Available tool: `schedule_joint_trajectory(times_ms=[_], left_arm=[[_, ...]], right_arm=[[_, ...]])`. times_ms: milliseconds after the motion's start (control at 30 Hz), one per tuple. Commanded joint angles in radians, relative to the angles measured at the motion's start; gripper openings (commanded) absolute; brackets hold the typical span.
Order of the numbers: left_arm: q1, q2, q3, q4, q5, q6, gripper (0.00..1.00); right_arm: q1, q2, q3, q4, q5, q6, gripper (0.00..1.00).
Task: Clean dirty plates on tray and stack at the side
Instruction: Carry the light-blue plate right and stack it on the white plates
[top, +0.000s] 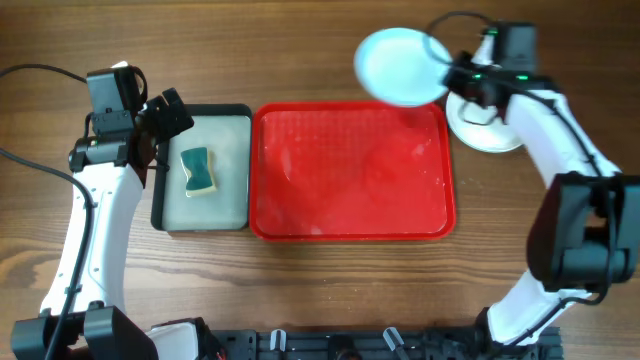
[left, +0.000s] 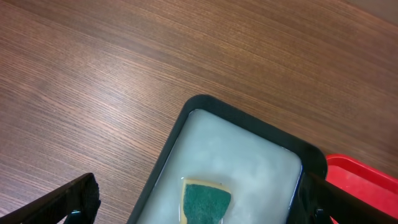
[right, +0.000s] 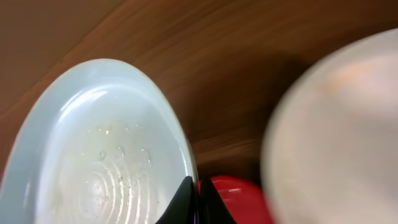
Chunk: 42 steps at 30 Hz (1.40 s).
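Note:
A pale light-blue plate (top: 398, 66) hangs in the air over the far right corner of the red tray (top: 350, 172). My right gripper (top: 452, 72) is shut on its rim. In the right wrist view the black fingertips (right: 186, 198) pinch the thin rim of that plate (right: 99, 155), which carries water drops. A white plate (top: 488, 126) lies on the table to the right of the tray, partly under my right arm, and shows blurred in the right wrist view (right: 339, 137). My left gripper (left: 199, 208) is open above the small tray and holds nothing.
A black-rimmed small tray (top: 203, 168) with pale water stands left of the red tray, and a green and yellow sponge (top: 198, 171) lies in it. The sponge (left: 205, 200) sits between my left fingers' line of view. Bare wooden table surrounds both trays.

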<state>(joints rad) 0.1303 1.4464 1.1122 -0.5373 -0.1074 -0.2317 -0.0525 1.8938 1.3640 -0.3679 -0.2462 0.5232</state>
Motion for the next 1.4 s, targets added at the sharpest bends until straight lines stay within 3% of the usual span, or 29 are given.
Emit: schedule_joint_trajectory(times_ms=[0, 267, 867, 900, 1000, 1100, 1133, 1367], left_arm=[[0.004, 0.000, 0.006, 0.003, 0.001, -0.016, 1.00], [0.004, 0.000, 0.006, 0.003, 0.001, -0.016, 1.00], [0.004, 0.000, 0.006, 0.003, 0.001, -0.016, 1.00], [0.004, 0.000, 0.006, 0.003, 0.001, -0.016, 1.00], [0.004, 0.000, 0.006, 0.003, 0.001, -0.016, 1.00], [0.004, 0.000, 0.006, 0.003, 0.001, -0.016, 1.00], [0.004, 0.000, 0.006, 0.003, 0.001, -0.016, 1.00], [0.004, 0.000, 0.006, 0.003, 0.001, -0.016, 1.00]], right_arm=[[-0.114, -0.037, 0.010, -0.045, -0.038, 0.000, 0.04], [-0.282, -0.037, -0.003, -0.163, 0.123, -0.030, 0.04], [-0.296, -0.035, -0.031, -0.233, 0.285, -0.079, 0.05], [-0.295, -0.035, -0.031, -0.233, 0.284, -0.079, 0.08], [-0.295, -0.035, -0.031, -0.232, 0.284, -0.079, 0.31], [-0.295, -0.035, -0.031, -0.241, 0.276, -0.089, 0.61], [-0.295, -0.035, -0.031, -0.244, 0.259, -0.126, 0.66], [-0.230, -0.035, -0.031, -0.250, -0.034, -0.481, 0.80]])
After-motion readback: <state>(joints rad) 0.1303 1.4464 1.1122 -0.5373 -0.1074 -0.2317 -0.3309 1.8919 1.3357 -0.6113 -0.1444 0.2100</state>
